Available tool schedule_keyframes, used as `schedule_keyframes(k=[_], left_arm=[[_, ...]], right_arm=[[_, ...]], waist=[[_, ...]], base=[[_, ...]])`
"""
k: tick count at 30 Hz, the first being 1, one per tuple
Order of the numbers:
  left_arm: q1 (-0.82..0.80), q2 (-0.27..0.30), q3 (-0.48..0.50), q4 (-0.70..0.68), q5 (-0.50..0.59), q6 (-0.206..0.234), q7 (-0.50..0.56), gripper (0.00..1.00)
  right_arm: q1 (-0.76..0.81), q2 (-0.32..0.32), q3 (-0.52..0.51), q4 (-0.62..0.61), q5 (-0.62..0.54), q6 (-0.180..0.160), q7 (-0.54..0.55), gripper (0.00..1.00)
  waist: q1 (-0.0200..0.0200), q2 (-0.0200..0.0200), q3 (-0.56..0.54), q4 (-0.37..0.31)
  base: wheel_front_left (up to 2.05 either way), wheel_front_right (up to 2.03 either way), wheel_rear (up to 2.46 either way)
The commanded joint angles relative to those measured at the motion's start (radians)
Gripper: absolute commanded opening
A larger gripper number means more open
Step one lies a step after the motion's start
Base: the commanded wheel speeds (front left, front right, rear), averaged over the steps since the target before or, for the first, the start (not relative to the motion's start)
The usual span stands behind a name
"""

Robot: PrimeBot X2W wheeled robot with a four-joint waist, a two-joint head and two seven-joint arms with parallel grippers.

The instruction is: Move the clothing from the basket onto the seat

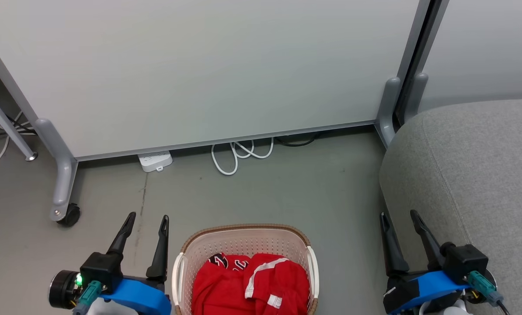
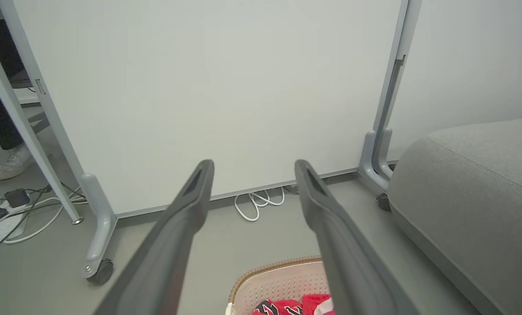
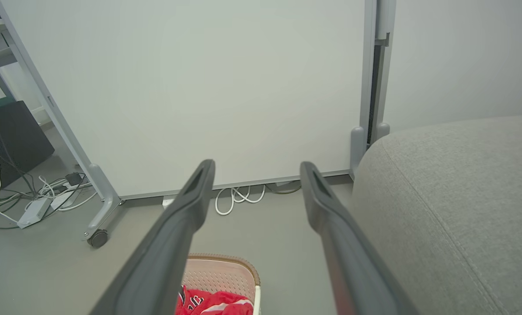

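White cable (image 1: 237, 156) under partition (image 1: 200, 65), grey seat (image 1: 484, 175) right

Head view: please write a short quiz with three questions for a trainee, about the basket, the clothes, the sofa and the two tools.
1. True or false: the red clothes lie inside the basket.
2. On which side of the basket does the sofa stand? A) the robot's left B) the robot's right C) behind the white panel
3. Fill in: the left tool and the right tool are both ____ and hold nothing.
Key: 1 true; 2 B; 3 open.
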Motion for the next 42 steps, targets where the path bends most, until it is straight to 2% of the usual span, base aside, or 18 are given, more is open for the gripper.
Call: schedule_keyframes(k=[1, 11, 28, 33, 42], left_arm=[[-0.014, 0.008, -0.003, 0.009, 0.005, -0.001, -0.003, 1.0], [-0.132, 0.049, -0.099, 0.115, 0.007, -0.008, -0.003, 1.0], [-0.417, 0.179, -0.399, 0.355, -0.07, -0.007, -0.003, 1.0], [-0.477, 0.204, -0.463, 0.401, -0.083, -0.007, -0.003, 1.0], [-0.613, 0.265, -0.633, 0.514, -0.108, -0.007, -0.003, 1.0]], right_arm=[[-0.012, -0.005, 0.0, 0.003, 0.003, 0.0, -0.001, 1.0], [-0.051, -0.005, 0.011, -0.009, -0.004, 0.0, -0.001, 1.0], [-0.173, -0.004, 0.024, -0.061, 0.021, 0.0, -0.001, 1.0], [-0.206, -0.004, 0.022, -0.083, 0.027, 0.0, -0.001, 1.0], [-0.287, -0.004, 0.034, -0.122, 0.034, 0.0, -0.001, 1.0]], waist=[[0.0, 0.0, 0.003, -0.002], [0.0, 0.0, 0.079, -0.045], [0.0, 0.0, 0.326, -0.16], [0.0, 0.0, 0.393, -0.179], [0.0, 0.0, 0.544, -0.212]], base=[[0.0, 0.0, 0.0], [0.0, 0.0, 0.0], [0.0, 0.0, 0.0], [0.0, 0.0, 0.0], [0.0, 0.0, 0.0]])
